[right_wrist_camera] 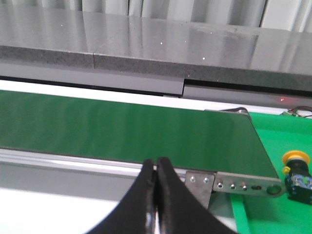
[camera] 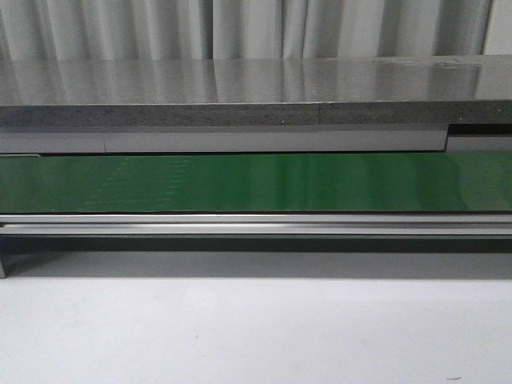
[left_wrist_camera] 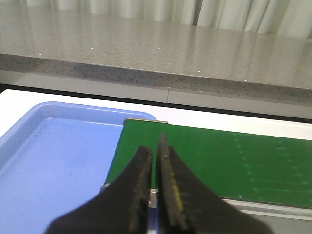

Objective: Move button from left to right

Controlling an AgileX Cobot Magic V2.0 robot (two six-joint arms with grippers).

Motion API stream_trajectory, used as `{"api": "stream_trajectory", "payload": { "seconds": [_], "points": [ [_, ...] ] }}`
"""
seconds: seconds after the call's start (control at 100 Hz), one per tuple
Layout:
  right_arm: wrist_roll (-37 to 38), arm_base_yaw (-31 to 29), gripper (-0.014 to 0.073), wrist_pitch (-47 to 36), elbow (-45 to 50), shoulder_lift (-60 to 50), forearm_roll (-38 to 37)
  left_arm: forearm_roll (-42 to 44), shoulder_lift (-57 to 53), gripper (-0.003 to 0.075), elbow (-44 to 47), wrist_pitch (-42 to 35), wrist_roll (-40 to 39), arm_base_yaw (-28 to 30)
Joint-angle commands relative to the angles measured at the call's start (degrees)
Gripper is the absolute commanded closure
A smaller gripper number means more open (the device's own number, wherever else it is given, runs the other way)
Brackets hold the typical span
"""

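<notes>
The button (right_wrist_camera: 297,174) shows only in the right wrist view: a yellow-orange round cap on a dark boxy base with bluish dots. It stands on a bright green surface (right_wrist_camera: 285,129) just past the end of the green conveyor belt (right_wrist_camera: 126,129). My right gripper (right_wrist_camera: 156,163) is shut and empty, in front of the belt's metal rail, well apart from the button. My left gripper (left_wrist_camera: 155,146) is shut and empty, over the belt's other end (left_wrist_camera: 214,161), beside a blue tray (left_wrist_camera: 29,131). Neither gripper shows in the front view.
The belt (camera: 256,182) runs across the front view, with a metal rail (camera: 256,224) along its near side and a grey stone counter (camera: 256,88) behind. A white tabletop (camera: 256,328) lies in front. A metal bracket (right_wrist_camera: 234,184) ends the rail near the button.
</notes>
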Motion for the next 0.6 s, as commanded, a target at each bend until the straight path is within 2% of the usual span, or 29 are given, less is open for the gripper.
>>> {"api": "stream_trajectory", "payload": {
  "seconds": [0.0, 0.28, 0.59],
  "points": [
    [0.32, -0.12, 0.0662, -5.68, 0.23, -1.33, -0.52, -0.62, 0.39, 0.0715, -1.57, -3.71, -0.04, -0.42],
    [0.32, -0.12, 0.0662, -10.15, 3.80, -1.25, -0.52, -0.62, 0.39, 0.0715, -1.57, -3.71, -0.04, -0.42],
    [0.32, -0.12, 0.0662, -9.82, 3.80, -1.25, -0.83, -0.62, 0.39, 0.0715, -1.57, -3.71, -0.04, -0.42]
  ]
}}
